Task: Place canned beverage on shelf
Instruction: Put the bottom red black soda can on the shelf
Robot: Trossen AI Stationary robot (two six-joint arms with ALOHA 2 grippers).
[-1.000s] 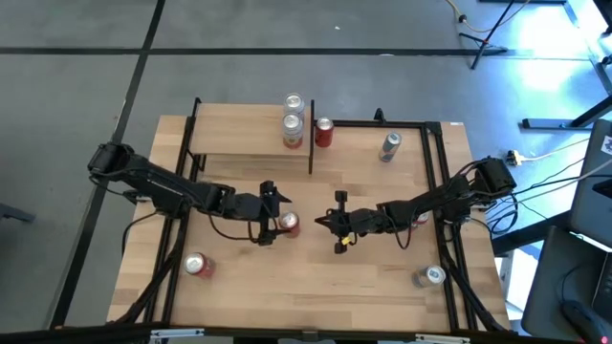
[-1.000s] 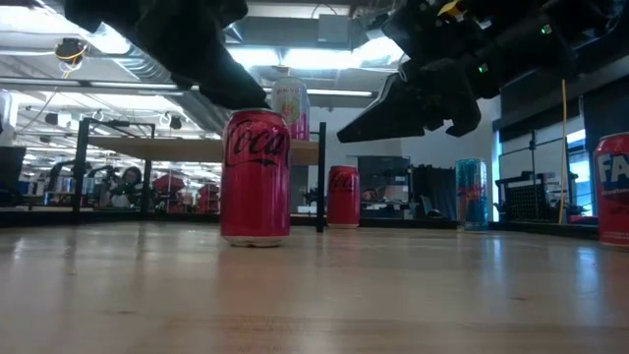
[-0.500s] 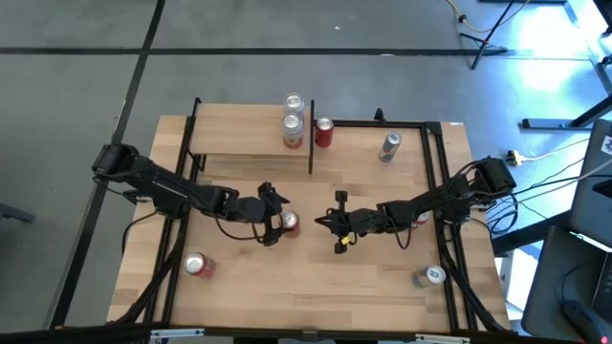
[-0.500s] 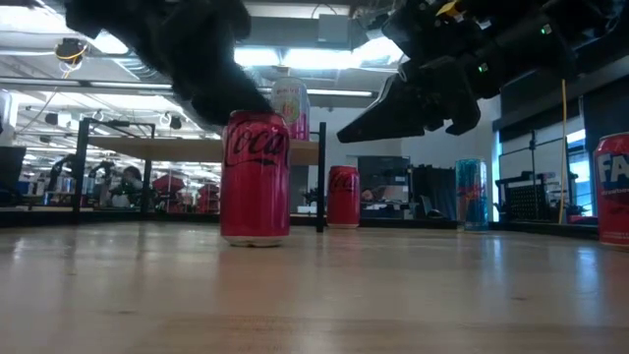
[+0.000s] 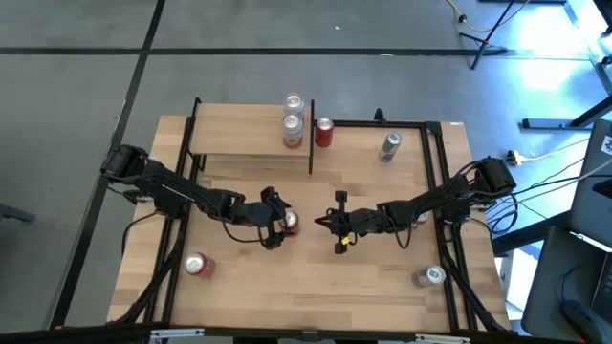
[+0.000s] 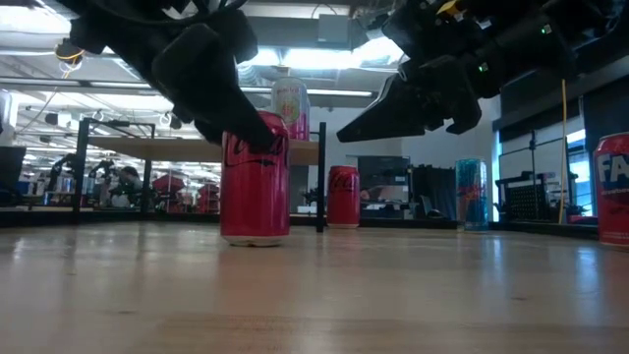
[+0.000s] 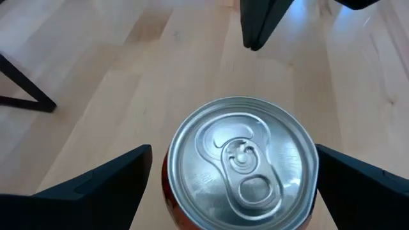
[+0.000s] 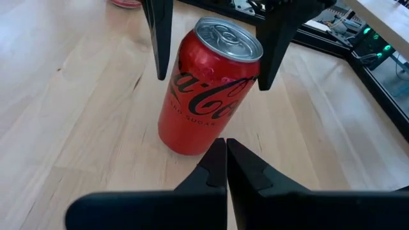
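1. The left gripper [image 5: 278,222] is wide open, one finger on each side of the red Coca-Cola can [image 5: 290,223]. In the left wrist view only the left finger shows a gap from the can's silver top [image 7: 241,160], but the gripper is still open and holds nothing yet. In the right wrist view the fingertips reach only a little below the can's rim.
2. The can stands upright on the wooden tabletop [image 5: 316,277], near its middle and in front of the shelf [image 5: 244,139].
3. The right gripper [image 5: 341,230] hovers a little above the table just beside the can, with its two fingers pressed together and empty. It seems to wait.
4. The shelf is at the far left part of the table. Two cans [image 5: 293,122] already stand at its right end, and another red can [image 5: 323,132] stands on the table next to its post.
5. I judge that the step in hand is the grasp. Next, the left gripper should probably go a little lower, close on the can's body, lift it straight, and carry it to a free place on the shelf without hitting the black posts or the cans there.
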